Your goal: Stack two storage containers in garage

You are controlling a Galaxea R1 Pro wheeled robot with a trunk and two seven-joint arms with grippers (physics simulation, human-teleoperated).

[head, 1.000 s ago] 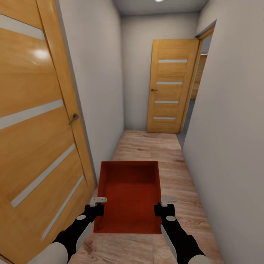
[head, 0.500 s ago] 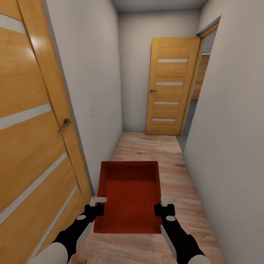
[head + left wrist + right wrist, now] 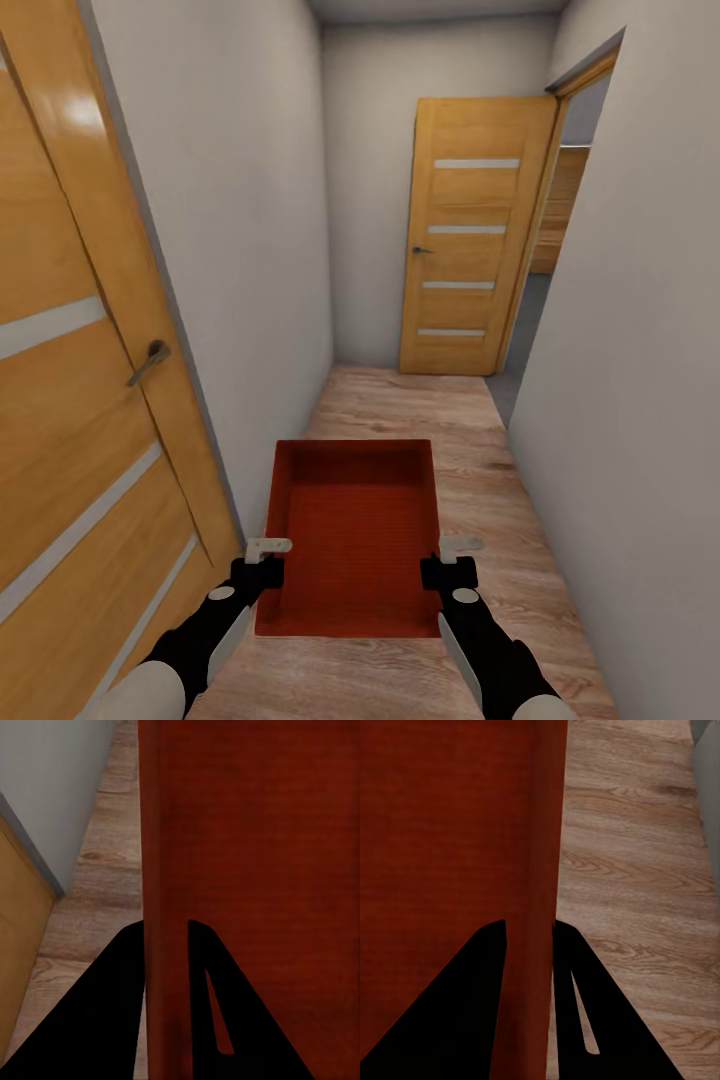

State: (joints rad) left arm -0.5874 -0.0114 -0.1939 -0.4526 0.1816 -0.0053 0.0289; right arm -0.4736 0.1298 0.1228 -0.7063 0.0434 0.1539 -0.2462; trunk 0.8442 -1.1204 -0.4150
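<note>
Container (image 3: 355, 530) clamped by both grippers — hallway.

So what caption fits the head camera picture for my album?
Both grippers, left and right, carry a red bin down a hallway toward a wooden door.

The bin (image 3: 352, 530) I'm carrying is looking like matt orange-red plastic, its bottom finely ribbed, its walls smooth. My left gripper (image 3: 268, 549) and right gripper (image 3: 459, 546) are showing black, dull fingertips on black, slightly shiny bodies. Under me the floor (image 3: 420, 410) is reading as light wood plank, grained and satin. The door (image 3: 80, 400) at nine o'clock is gleaming like varnished wood with pale inlaid strips; the walls (image 3: 250, 220) are looking plain, matt white.
</note>
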